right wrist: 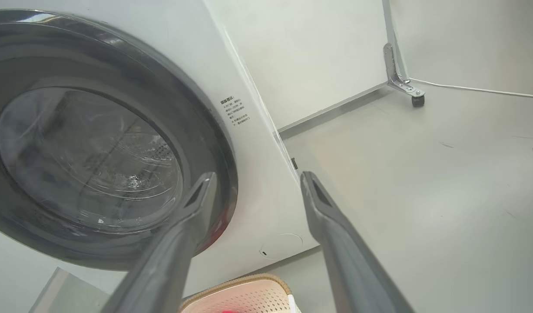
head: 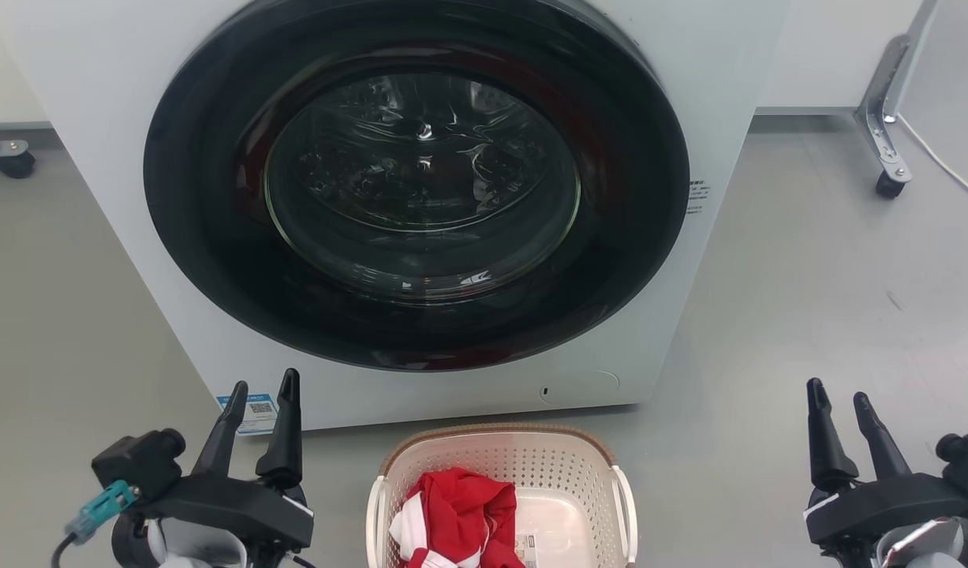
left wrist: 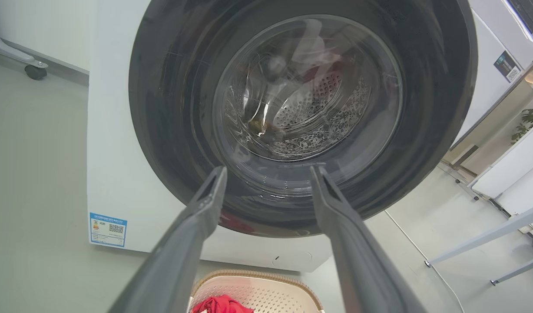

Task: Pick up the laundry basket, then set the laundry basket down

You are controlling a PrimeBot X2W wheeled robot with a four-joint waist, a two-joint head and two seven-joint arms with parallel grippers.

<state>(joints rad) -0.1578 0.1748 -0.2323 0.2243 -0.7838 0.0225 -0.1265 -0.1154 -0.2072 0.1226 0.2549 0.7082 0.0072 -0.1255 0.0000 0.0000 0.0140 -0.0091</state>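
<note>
My left gripper lower left, fingers apart, pointing up, my right gripper lower right likewise, laundry basket bottom centre between them

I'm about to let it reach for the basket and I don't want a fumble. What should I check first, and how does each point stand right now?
1. Left gripper open and empty: ok.
2. Right gripper open and empty: ok.
3. Laundry basket upright on the floor, between the two: ok.
4. Side handles free of the red cloth: ok, the cloth lies inside.
5. Washer door shut, out of the way: ok.
6. Basket's near end unobstructed: cannot tell, the picture's edge cuts it off.
</note>
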